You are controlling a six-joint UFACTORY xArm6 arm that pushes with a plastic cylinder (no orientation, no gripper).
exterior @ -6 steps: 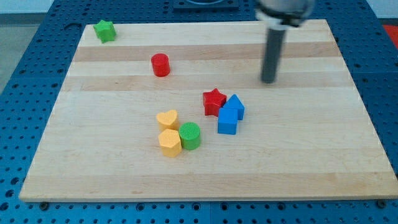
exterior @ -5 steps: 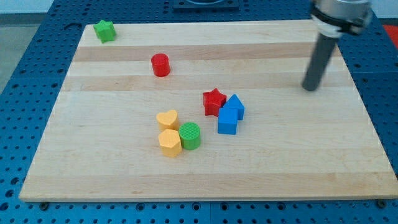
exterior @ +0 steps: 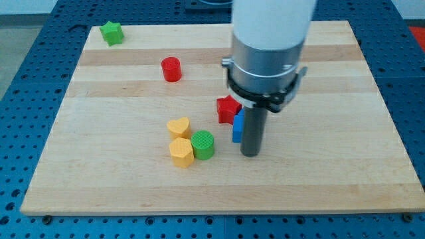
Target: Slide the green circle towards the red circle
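The green circle [exterior: 203,145] sits near the board's middle, touching a yellow hexagon [exterior: 180,152] on its left, with a yellow heart [exterior: 178,127] just above that. The red circle [exterior: 171,69] stands alone toward the view's upper left. My tip [exterior: 250,154] rests on the board to the right of the green circle, a short gap apart. The rod and arm body hide most of the blue blocks [exterior: 237,127]; only a sliver shows.
A red star [exterior: 228,108] lies just above and left of the rod, partly covered by the arm. A green star [exterior: 111,32] sits at the board's top left corner. The wooden board [exterior: 372,166] lies on a blue pegboard table.
The rod swung from the board's right side toward the view's lower left and now stands beside the blue blocks, right of the green circle. No block has visibly moved.
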